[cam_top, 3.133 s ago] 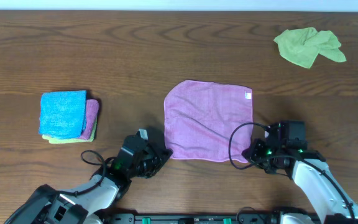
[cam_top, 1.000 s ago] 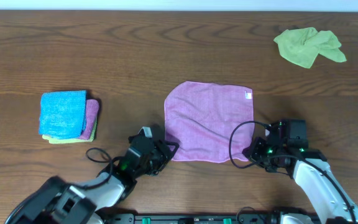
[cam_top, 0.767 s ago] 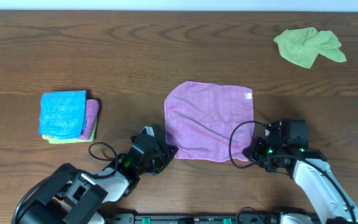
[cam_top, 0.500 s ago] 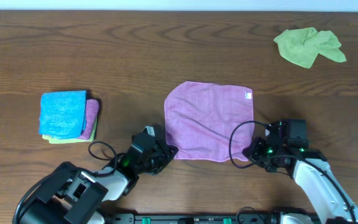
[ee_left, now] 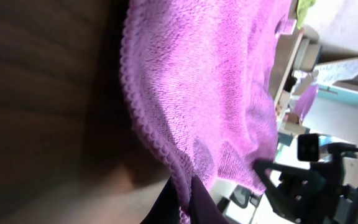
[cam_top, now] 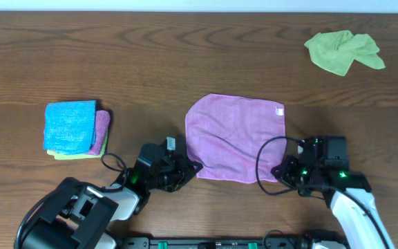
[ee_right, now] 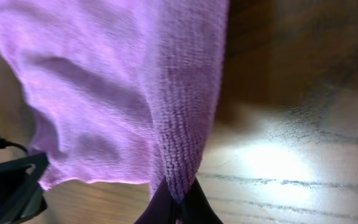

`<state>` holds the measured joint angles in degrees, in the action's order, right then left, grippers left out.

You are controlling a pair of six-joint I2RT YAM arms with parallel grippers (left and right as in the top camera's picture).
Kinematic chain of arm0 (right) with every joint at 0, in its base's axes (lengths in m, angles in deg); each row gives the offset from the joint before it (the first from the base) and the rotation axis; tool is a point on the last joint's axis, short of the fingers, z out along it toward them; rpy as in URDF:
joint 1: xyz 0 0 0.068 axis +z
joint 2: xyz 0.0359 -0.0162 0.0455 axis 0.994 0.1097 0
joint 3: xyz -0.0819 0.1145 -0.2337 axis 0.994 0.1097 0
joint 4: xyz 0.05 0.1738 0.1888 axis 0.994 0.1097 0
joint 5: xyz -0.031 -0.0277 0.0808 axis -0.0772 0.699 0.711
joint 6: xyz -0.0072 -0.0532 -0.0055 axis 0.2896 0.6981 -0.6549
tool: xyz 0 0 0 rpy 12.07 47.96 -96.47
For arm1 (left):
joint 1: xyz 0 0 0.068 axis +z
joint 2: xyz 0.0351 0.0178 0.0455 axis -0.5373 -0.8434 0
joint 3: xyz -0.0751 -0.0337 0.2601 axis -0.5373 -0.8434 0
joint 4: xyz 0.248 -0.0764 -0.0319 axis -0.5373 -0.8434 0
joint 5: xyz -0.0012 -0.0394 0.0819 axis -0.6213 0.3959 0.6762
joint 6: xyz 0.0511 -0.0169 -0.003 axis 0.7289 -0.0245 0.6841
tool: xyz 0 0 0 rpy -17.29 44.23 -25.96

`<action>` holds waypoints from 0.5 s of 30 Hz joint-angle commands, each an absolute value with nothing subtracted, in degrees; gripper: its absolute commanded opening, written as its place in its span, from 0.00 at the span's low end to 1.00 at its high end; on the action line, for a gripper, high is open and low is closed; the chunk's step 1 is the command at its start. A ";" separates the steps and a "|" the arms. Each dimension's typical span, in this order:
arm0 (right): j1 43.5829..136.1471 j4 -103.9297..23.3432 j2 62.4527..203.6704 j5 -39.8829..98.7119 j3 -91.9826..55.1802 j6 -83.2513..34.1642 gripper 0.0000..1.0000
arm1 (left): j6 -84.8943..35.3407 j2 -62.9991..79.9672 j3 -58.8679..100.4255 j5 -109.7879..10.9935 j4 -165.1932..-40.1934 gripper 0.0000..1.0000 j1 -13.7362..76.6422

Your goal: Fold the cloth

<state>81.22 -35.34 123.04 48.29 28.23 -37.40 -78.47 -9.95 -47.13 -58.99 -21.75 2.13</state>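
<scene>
Your pink cloth (cam_top: pixel 235 138) lies open in 1 layer at the middle of the worktop (cam_top: pixel 150 62), toward the near edge. It is close to square, so you get no clear long axis. Its sides run roughly with the worktop's edges but sit slightly skewed: the far edge drops a little toward the right. The corner with the small white tag (cam_top: pixel 279 109) points to the far right.

The surface is mostly flat, with soft creases running diagonally across the middle. The near edge is drawn between the 2 arms and looks slightly lifted at both ends.

Your left gripper (cam_top: pixel 188 169) is at the near-left corner. In the left wrist view the cloth (ee_left: pixel 210 81) fills the frame with its scalloped hem showing, and the gripper (ee_left: pixel 188 190) has its fingers narrowed to a pinch on that hem.

Your right gripper (cam_top: pixel 276 173) is at the near-right corner. In the right wrist view the cloth (ee_right: pixel 104 81) hangs in a fold with a thick ribbed edge, and the gripper (ee_right: pixel 176 199) is likewise pinched tight on the bottom of that edge.

Well to the left you have a folded stack (cam_top: pixel 71 128), blue on top with pink and green beneath. A crumpled green cloth (cam_top: pixel 343 52) sits at the far right, well apart from the pink one.
</scene>
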 commanded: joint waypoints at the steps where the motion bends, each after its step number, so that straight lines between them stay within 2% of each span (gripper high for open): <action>1: 81.55 -33.99 120.33 47.74 27.01 -37.77 0.01 | -77.64 -8.12 -47.28 -63.06 -21.55 0.06 2.39; 15: 81.55 -32.06 118.43 45.03 23.09 -37.77 0.01 | -77.64 -0.01 -47.24 -65.31 -28.24 0.06 2.39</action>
<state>81.22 -31.91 118.84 47.13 26.24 -37.40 -78.49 -1.17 -47.13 -64.11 -27.65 2.13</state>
